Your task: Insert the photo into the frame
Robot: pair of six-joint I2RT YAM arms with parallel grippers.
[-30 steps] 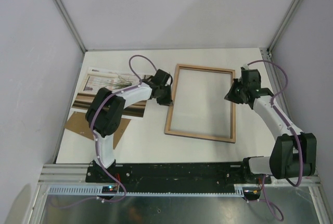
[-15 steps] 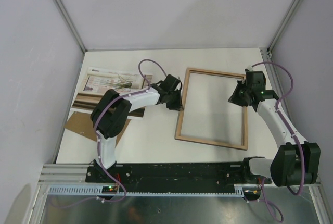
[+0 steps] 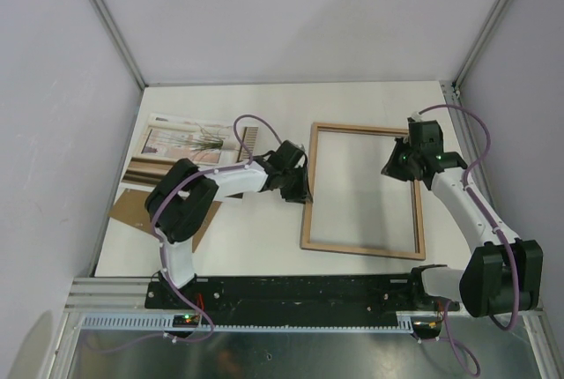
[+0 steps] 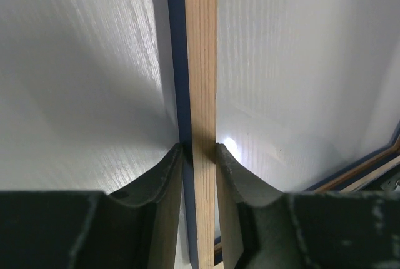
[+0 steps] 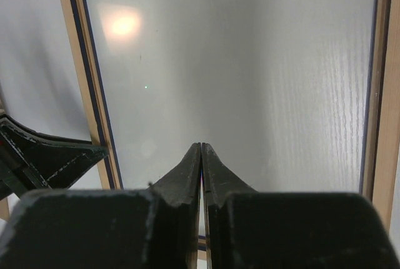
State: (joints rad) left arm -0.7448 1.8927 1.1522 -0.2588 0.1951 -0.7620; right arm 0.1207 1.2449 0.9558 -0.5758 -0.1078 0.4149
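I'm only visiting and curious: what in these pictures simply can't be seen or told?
Photo: top view, the left arm covers its near right corner.
Cardboard board: top view, mostly under the left arm.
Frame front: top view, it lies wood side up.
Left fingers: left wrist view, too snug on the frame's rail to tell gripping from flanking.
Right fingers: right wrist view, shut; their tips hide whether anything thin is pinched.

left arm [image 3: 211, 181] is covering the near edge of the photo [image 3: 176, 141]. cardboard [image 3: 130, 211] is lying partly under both. right gripper [image 3: 394, 166] is hiding a stretch of the frame [image 3: 363, 248] from above. in left wrist view the rail is running off top and bottom. left gripper [image 4: 199, 148] is flanking it; pressing or just beside, cannot tell.
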